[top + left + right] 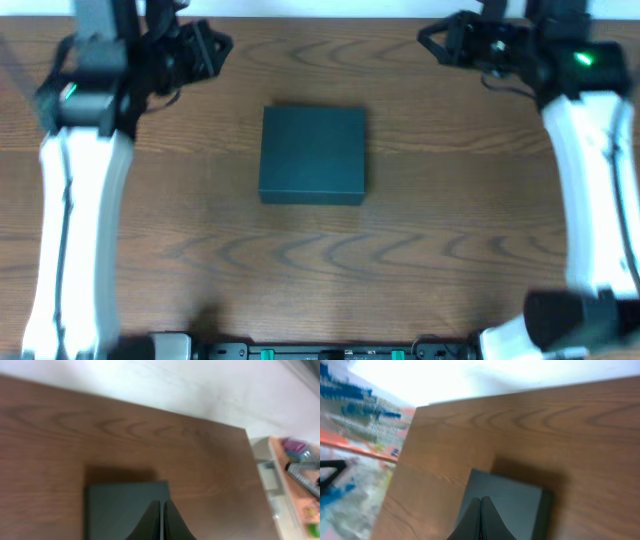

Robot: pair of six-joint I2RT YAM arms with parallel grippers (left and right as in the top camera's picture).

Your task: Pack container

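Note:
The container (312, 155), a dark teal-black square box with its lid down, lies flat in the middle of the wooden table. It also shows in the left wrist view as the container (122, 510) and in the right wrist view as the container (520, 510). My left gripper (215, 45) hangs at the far left, well away from the box, fingers together and empty; in its own view the left gripper (162, 505) is shut. My right gripper (432, 40) hangs at the far right, also apart from the box; the right gripper (481, 501) is shut on nothing.
The wooden table (200, 240) carries only the box. Beyond its edge, the left wrist view shows a cluttered shelf with coloured items (300, 470). A colourful surface (355, 435) lies past the table edge in the right wrist view.

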